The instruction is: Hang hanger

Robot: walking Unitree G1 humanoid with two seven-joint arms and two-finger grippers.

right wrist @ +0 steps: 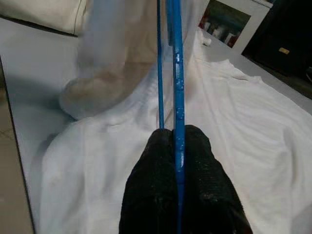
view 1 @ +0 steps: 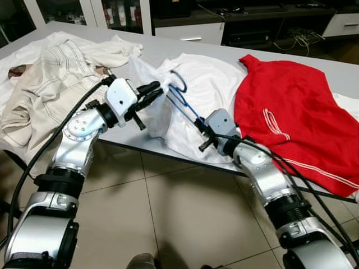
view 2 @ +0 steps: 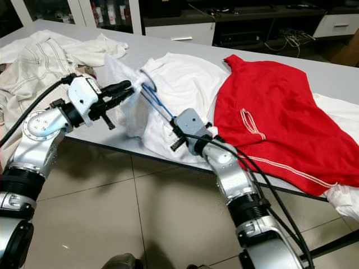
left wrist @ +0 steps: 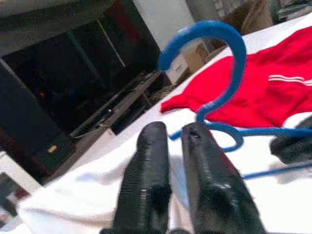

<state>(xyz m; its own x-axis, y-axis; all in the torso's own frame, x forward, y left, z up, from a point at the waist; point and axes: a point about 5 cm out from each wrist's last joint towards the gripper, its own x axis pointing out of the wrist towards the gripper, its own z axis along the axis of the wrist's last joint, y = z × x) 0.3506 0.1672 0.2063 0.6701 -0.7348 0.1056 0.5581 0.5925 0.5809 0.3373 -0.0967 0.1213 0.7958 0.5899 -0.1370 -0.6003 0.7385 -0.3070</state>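
Risk, grip: we judged the blue hanger point(view 1: 182, 103) could twist or slide out of the right gripper point(right wrist: 176, 141), since the fingers pinched only a thin wire bar edge-on.
Risk, fabric: the white shirt point(view 1: 205, 92) was bunched at the tabletop point(view 1: 314, 64) edge; we thought a pull from the left gripper point(view 1: 150, 94) might drag it off toward the floor, or snag the hook in the mesh.
Risk, neighbours: the red shirt point(view 1: 291, 112) lay just beside the white one, overlapping it, and could be dragged along with it.
Right gripper: closed on the hanger's lower bar, at the near edge of the tabletop.
Left gripper: fingers nearly together, pinching a fold of the white shirt, just beside the hook.
Hanger, look: thin blue wire, curled hook point(left wrist: 214, 44) raised above the cloth, bars running toward the right gripper.
Hanger, place: on the white shirt, between the two grippers.
Other cloth: a cream garment point(view 1: 50, 84) lay heaped at the left end.
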